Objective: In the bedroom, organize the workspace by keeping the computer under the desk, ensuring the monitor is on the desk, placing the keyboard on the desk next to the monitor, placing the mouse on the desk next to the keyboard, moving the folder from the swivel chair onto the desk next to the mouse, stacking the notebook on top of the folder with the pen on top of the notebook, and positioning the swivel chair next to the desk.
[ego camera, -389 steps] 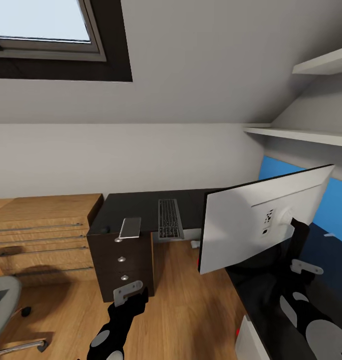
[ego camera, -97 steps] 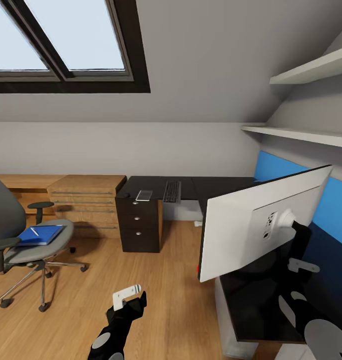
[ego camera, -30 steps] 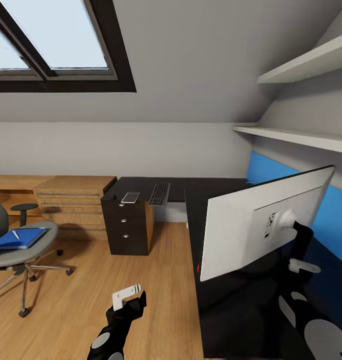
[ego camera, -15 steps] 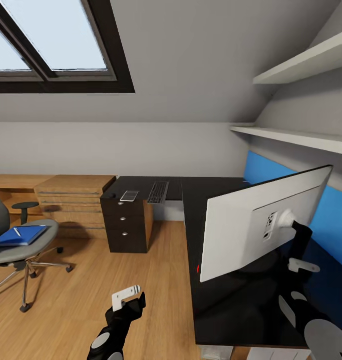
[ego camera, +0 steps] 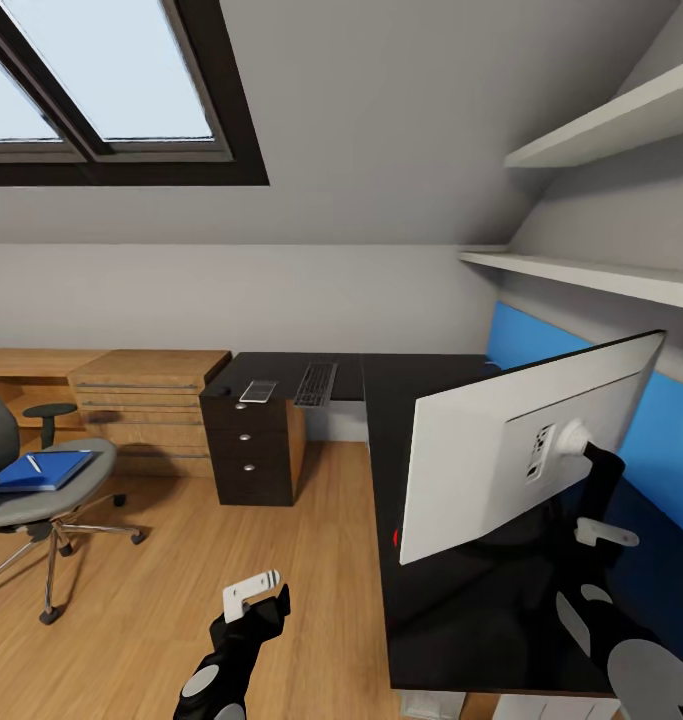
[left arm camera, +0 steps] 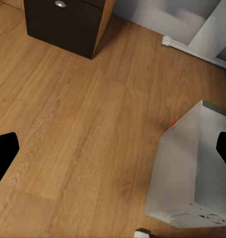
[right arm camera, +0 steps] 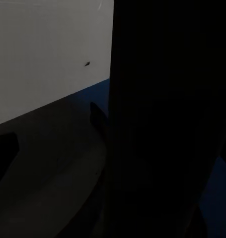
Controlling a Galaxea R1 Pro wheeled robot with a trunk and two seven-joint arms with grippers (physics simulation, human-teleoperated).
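Right pincer (ego camera: 603,510) behind monitor (ego camera: 501,460)

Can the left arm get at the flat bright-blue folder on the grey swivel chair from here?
Probably not: the flat bright-blue folder lies on the grey swivel chair well off to the left, with open wood floor between it and the left gripper.

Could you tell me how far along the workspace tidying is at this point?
Done: the slim grey-framed keyboard lies on the black L-shaped desk, and the pale tower computer stands on the floor. In hand: the right gripper holds the wide flat monitor by its stand over the desk. Left: the bright-blue folder is on the grey swivel chair, away from the desk.
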